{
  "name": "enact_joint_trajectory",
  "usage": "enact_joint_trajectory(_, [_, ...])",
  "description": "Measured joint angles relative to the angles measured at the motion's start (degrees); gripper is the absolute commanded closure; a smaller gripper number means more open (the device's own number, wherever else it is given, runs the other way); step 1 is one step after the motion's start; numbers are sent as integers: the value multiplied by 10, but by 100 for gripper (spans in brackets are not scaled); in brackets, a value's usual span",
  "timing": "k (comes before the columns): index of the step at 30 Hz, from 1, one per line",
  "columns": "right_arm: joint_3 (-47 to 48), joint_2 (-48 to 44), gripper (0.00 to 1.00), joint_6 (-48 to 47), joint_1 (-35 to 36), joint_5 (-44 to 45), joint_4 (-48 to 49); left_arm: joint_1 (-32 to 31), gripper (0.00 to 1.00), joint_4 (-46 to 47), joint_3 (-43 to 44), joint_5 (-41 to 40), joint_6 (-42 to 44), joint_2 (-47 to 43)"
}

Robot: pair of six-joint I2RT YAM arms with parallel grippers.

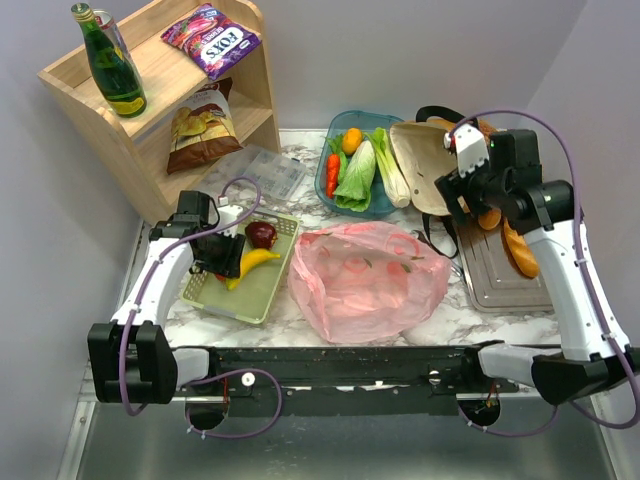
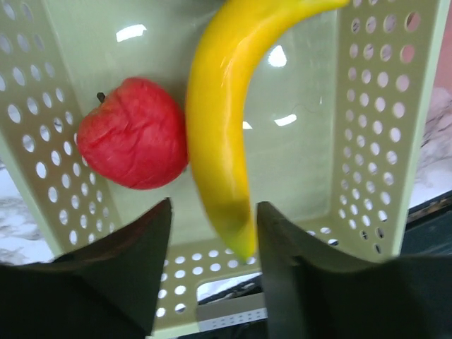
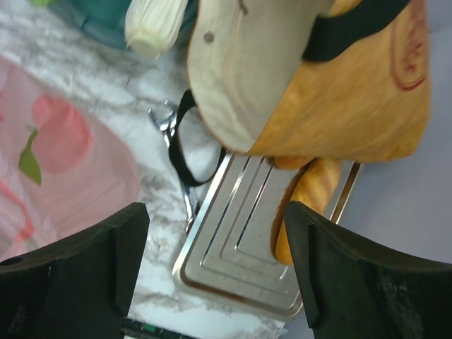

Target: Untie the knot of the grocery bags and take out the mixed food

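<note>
The thin pink plastic bag (image 1: 365, 275) sits puffed up mid-table, and no knot shows on it. The mustard-orange tote (image 1: 430, 160) lies at the back right, its pale lining facing up. My left gripper (image 1: 232, 265) is open over the green perforated basket (image 1: 262, 295). The yellow banana (image 2: 219, 120) lies in the basket with its tip between my open fingers (image 2: 212, 233), next to a red apple-like fruit (image 2: 134, 134). My right gripper (image 1: 458, 195) is open and empty (image 3: 215, 219) above the edge of the metal tray (image 3: 247, 247), just below the tote (image 3: 353, 92). Leafy vegetables, a carrot and an orange fill the blue container (image 1: 372, 205).
A bread loaf (image 1: 520, 250) lies on the metal tray (image 1: 495, 280). A black strap (image 3: 185, 145) lies beside the tray. A wooden shelf (image 1: 160, 110) at the back left holds a green bottle (image 1: 112, 65), a purple FOX'S packet (image 1: 212, 38) and a chip bag (image 1: 202, 125). A clear plastic box (image 1: 270, 172) stands beside it.
</note>
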Motion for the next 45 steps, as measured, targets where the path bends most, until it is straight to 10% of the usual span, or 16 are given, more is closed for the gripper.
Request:
enact_joint_trajectory(4, [59,47,14,27,0,32,38,0,2,-3,0,-5,20,-2])
enact_joint_trajectory(23, [89,297,2,-67,-3,241,337,-7,2,29,64,13,39,-104])
enact_joint_trajectory(26, [89,323,18,-96,-14,257,370,-10,2,35,74,19,32,-100])
enact_joint_trajectory(34, [169,370,99,-104,-101,246,360,-16,2,39,122,56,-10,-79])
enact_joint_trajectory(45, [208,348,99,-82,-126,224,352,-45,1,68,131,86,-38,-61])
